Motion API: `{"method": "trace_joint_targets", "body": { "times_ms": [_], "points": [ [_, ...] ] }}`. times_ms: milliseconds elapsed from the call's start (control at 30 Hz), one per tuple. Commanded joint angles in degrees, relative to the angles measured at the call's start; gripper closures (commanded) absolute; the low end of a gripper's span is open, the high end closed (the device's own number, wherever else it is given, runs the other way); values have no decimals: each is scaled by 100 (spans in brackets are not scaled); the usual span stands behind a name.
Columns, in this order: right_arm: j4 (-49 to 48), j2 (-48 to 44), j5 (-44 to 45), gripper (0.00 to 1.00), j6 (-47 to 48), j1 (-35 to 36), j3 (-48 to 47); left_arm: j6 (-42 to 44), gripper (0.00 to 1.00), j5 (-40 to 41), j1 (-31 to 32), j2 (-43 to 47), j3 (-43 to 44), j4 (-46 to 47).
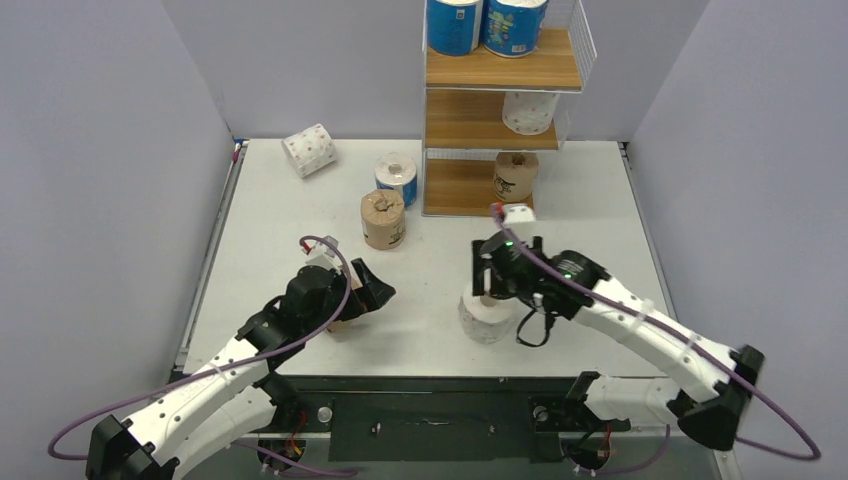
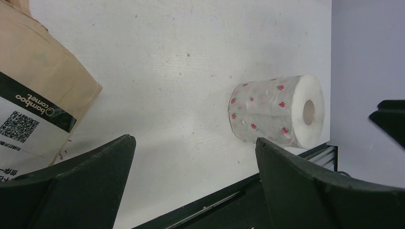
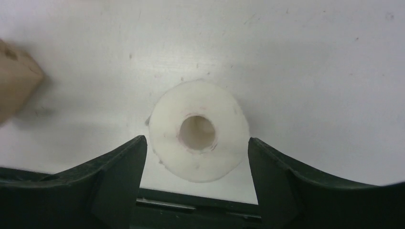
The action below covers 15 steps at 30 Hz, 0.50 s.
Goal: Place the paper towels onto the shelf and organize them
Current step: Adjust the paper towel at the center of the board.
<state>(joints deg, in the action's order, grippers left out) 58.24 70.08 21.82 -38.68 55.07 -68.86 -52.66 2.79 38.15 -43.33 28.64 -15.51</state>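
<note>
The shelf [image 1: 500, 72] stands at the back. It holds two blue rolls [image 1: 455, 25] on the top board, a white dotted roll [image 1: 529, 111] in the middle and a brown kraft roll [image 1: 516, 177] on the bottom. My right gripper [image 1: 490, 275] is open just above an upright white roll [image 1: 487, 318], its fingers [image 3: 114, 167] still above the roll's top [image 3: 198, 131]. My left gripper [image 1: 375, 292] is open and empty, low over the table. A brown labelled roll [image 2: 33, 95] lies beside its left finger. The white dotted roll [image 2: 277, 112] shows farther off.
On the table lie a white dotted roll [image 1: 308, 150] at the back left, an upright blue roll [image 1: 396, 177] and an upright brown roll [image 1: 383, 219] left of the shelf. The table's black front rail [image 2: 229, 200] is close to both grippers.
</note>
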Motion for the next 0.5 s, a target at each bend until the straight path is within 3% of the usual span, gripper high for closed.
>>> {"method": "trace_joint_targets", "body": {
  "times_ms": [0, 133, 267, 467],
  "points": [
    [-1248, -1201, -861, 27, -805, -1292, 1050, 281, 3, 253, 219, -216, 336, 403],
    [-1840, -1549, -2050, 24, -966, -2227, 1850, 478, 4, 925, 787, -465, 506, 401],
    [-1929, -1591, -2132, 20, -958, -2321, 2140, 559, 4, 1288, 1241, -834, 585, 653],
    [-2119, -1445, -2340, 21, -968, -2326, 2405, 619, 4, 1343, 1481, -1361, 618, 1150]
  ]
}}
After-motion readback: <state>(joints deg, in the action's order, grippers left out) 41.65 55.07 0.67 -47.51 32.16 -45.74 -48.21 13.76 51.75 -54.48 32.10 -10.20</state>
